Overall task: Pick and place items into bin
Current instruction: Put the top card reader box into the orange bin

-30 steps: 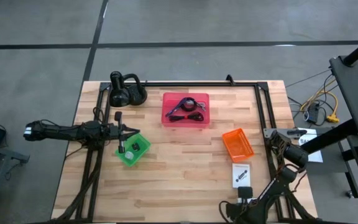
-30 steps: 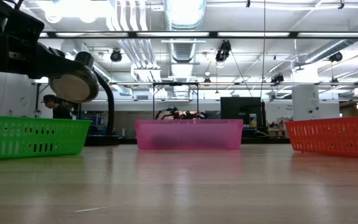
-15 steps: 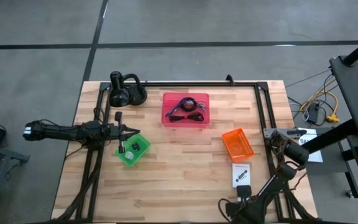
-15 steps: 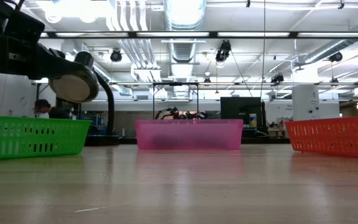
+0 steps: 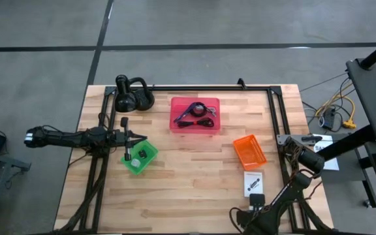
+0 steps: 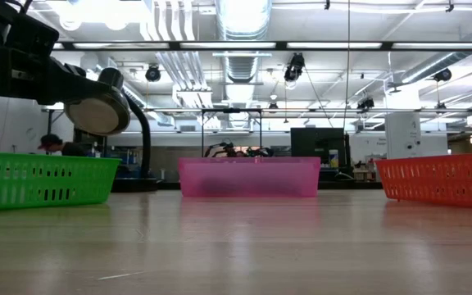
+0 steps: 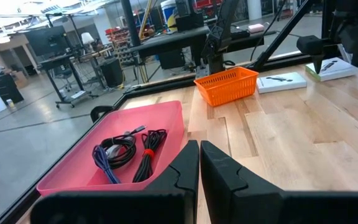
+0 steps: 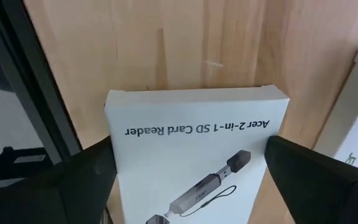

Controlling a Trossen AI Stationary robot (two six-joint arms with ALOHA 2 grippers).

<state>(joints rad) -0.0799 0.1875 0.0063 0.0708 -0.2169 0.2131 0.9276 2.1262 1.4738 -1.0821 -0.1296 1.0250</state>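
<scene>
At the near right corner of the table, the right gripper (image 8: pixel 188 168) is hanging directly over a flat white packet (image 8: pixel 194 152) printed as an SD card reader box, its fingers (image 8: pixel 73 180) standing wide and straddling the packet's short width, so the packet's long axis is running between them. The jaws are not yet gripping it. The orange bin (image 5: pixel 249 151) is lying beyond the packet and another white box toward the table's middle. The left gripper (image 7: pixel 199 171), pinched shut and empty, is waiting beside the green bin (image 5: pixel 139 156), far from this packet.
</scene>
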